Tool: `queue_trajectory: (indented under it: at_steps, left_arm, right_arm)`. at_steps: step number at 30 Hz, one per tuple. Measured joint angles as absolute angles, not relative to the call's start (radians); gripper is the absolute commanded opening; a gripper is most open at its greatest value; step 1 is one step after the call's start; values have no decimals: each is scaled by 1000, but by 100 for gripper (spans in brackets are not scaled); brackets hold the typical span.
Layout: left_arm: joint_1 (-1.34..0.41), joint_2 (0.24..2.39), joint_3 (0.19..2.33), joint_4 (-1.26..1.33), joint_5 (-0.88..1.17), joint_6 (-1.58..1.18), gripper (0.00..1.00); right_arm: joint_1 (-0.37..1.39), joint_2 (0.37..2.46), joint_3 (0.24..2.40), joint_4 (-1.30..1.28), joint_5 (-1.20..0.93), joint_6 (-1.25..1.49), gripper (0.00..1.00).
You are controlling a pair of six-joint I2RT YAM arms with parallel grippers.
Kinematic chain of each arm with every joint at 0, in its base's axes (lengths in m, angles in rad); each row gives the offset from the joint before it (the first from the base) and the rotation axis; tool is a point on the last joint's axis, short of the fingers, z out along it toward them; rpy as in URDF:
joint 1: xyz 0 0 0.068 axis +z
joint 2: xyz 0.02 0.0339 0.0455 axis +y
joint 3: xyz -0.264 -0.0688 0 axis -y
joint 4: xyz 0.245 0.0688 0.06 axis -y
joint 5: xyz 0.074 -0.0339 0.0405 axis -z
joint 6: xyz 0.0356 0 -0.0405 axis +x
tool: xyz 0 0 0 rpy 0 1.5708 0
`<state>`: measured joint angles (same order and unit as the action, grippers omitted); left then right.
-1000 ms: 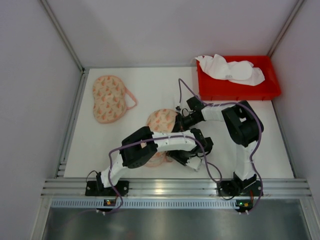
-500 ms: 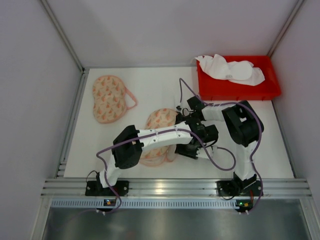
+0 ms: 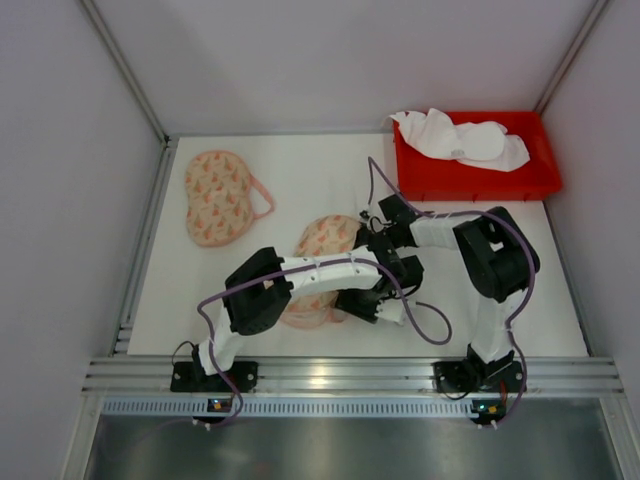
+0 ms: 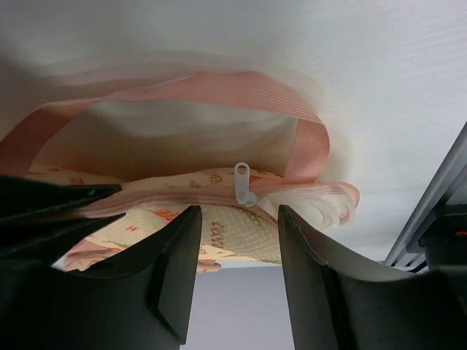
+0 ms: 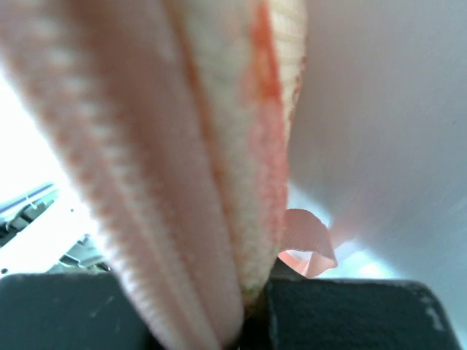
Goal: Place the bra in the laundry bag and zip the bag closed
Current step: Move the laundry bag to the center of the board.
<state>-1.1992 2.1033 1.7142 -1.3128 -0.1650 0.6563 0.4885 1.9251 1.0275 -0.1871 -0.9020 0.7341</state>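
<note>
**Position.** The laundry bag (image 3: 325, 240), a peach patterned pouch, lies at the middle of the table (image 3: 300, 170), towards the near edge, with both arms over it. A second patterned pouch (image 3: 218, 197) lies well apart, towards the far left corner. A red bin (image 3: 470, 183) at the far right corner holds white garments (image 3: 460, 140). No bra is seen loose beside the central bag. I judge it to be inside, but the pictures do not show the contents.

**Jaws.** The left gripper (image 4: 238, 219) has its jaws spread and nothing in them. The pale zipper pull (image 4: 243, 182) stands upright just ahead of the fingertips, in line with the gap and untouched. The pink strap loop (image 4: 219, 87) arches above it. The right gripper (image 5: 211, 306) has its jaws pressed together on a fold of the bag's edge. The fabric fills its wrist view and rises straight out of the pinch.

**Step in hand.** This is the zipping stage. The right arm anchors the bag while the left lines up on the pull. The zipper track (image 4: 168, 198) runs from the pull towards the left finger. Whether the track is joined or open cannot be told.

**Next move calls for.**
- Advance the left jaws until the small tab sits between the pads.
- Close firmly on the tab.
- Draw it along the track while the right pinch holds the bag taut against the pull.

**Risk.** The tab is small and thin and could easily slip, and loose strap or fabric could be caught with it.
</note>
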Motion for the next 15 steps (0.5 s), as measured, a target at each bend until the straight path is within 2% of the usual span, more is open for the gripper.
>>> queue_trajectory:
  at_steps: [10,15]
  left_arm:
    - [-1192,2085,1684,-1248,-170,680,52]
    - [-1171,1831,1478,-1039,-94,587,54]
  right_arm:
    - [494,1860,984,-112,-809,841,0]
    - [494,1862,987,-21,-784,915,0]
